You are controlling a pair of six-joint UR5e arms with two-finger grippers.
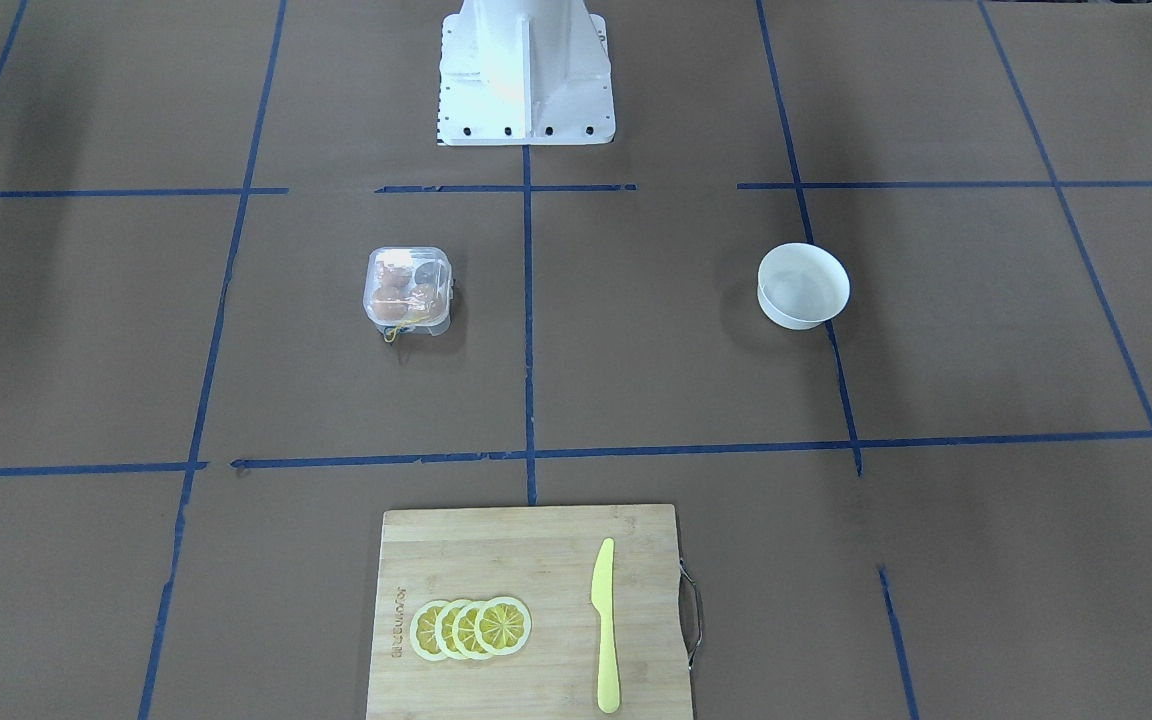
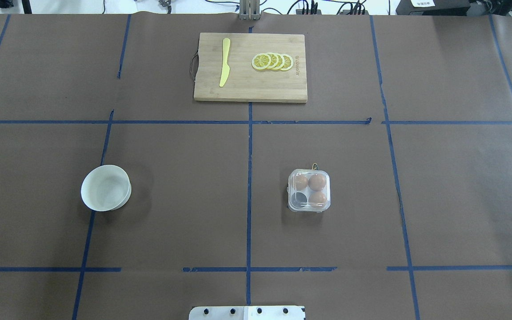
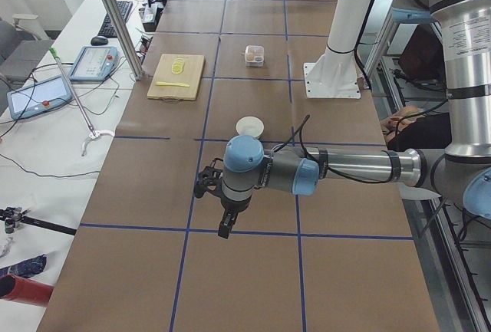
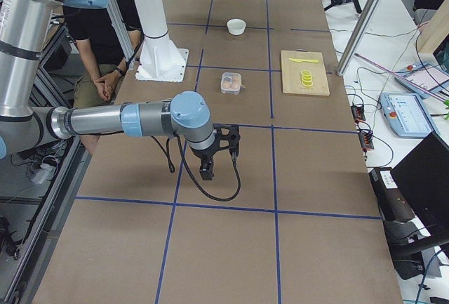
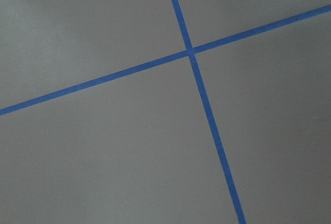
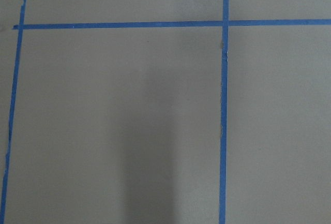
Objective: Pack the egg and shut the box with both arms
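The clear plastic box (image 2: 309, 190) stands right of the table's centre line, its lid seemingly down over the cells. It also shows in the front view (image 1: 408, 288). Three orange-brown eggs lie inside: one egg (image 2: 318, 182), a second (image 2: 318, 198) and a third (image 2: 301, 182). The near-left cell looks empty. A yellow string (image 1: 392, 333) hangs from it. Both arms are out of the overhead view. My left gripper (image 3: 226, 225) hovers over bare table beyond the bowl; I cannot tell if it is open. My right gripper (image 4: 207, 170) hovers over bare table far from the box; I cannot tell its state.
A round white bowl (image 2: 106, 187) stands on the left half and looks empty. A bamboo cutting board (image 2: 282, 89) with a yellow knife (image 2: 225, 62) and lemon slices (image 2: 273, 62) lies at the far edge. The white pedestal (image 1: 526, 70) stands at the robot's side.
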